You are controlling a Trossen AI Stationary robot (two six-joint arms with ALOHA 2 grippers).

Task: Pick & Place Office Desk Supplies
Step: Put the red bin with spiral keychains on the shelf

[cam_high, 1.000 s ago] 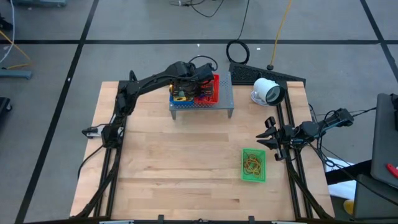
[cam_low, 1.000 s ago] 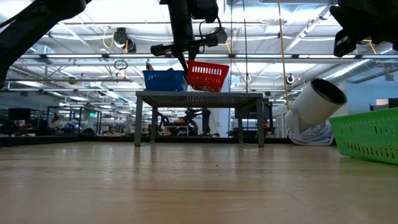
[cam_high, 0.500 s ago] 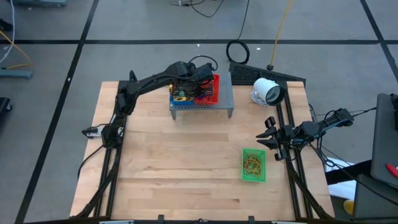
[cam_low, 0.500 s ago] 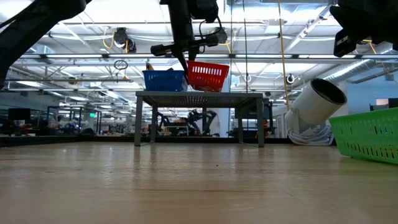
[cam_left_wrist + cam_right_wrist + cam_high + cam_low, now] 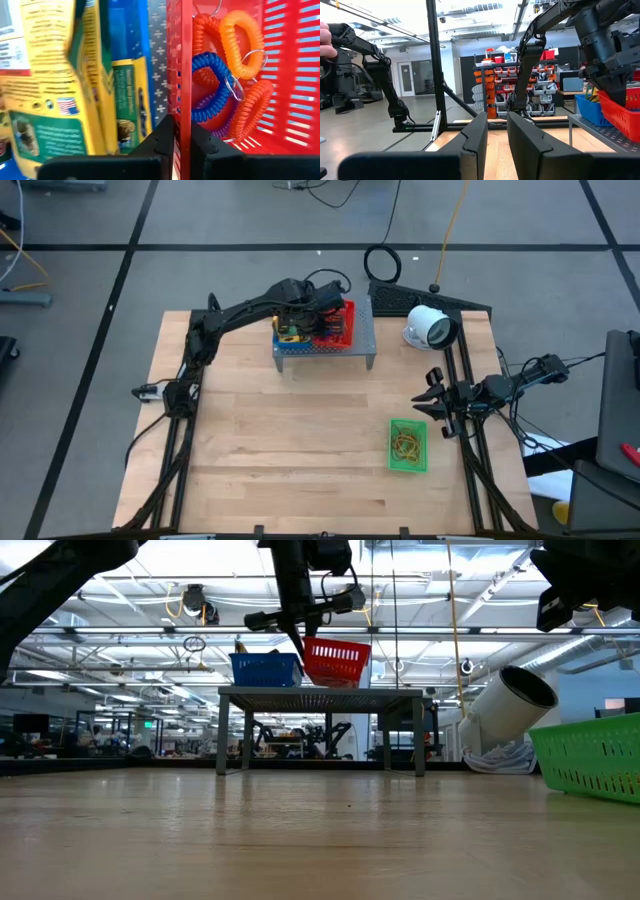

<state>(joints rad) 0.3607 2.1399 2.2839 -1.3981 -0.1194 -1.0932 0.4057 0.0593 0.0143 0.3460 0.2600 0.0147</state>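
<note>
While the left gripper (image 5: pixel 179 136) keeps its fingers pressed together on the near wall of the red basket (image 5: pixel 337 323), the basket in the low view now stands a little tilted, with the gripped side raised from the grey perforated stand (image 5: pixel 360 340). A second ago it stood just as tilted in that view, so the basket seems to be holding still. Everything else looks the same as before.

Inside the red basket (image 5: pixel 280 75) lie coiled loops, orange (image 5: pixel 240 35) and blue (image 5: pixel 210 90), which will travel with it. Just beside it, on the same stand, is the blue basket (image 5: pixel 265 668) with the yellow crayon packs (image 5: pixel 55 85) standing in it. The two baskets are very near, so I judge the red one must rise straight up, or it may drag its neighbour.

The green basket (image 5: pixel 408 445) with its rubber bands rests on the table, well apart, near the right side. The right gripper (image 5: pixel 432 402) waits at the right edge of the table with nothing between its fingers, which stand only slightly apart.
</note>
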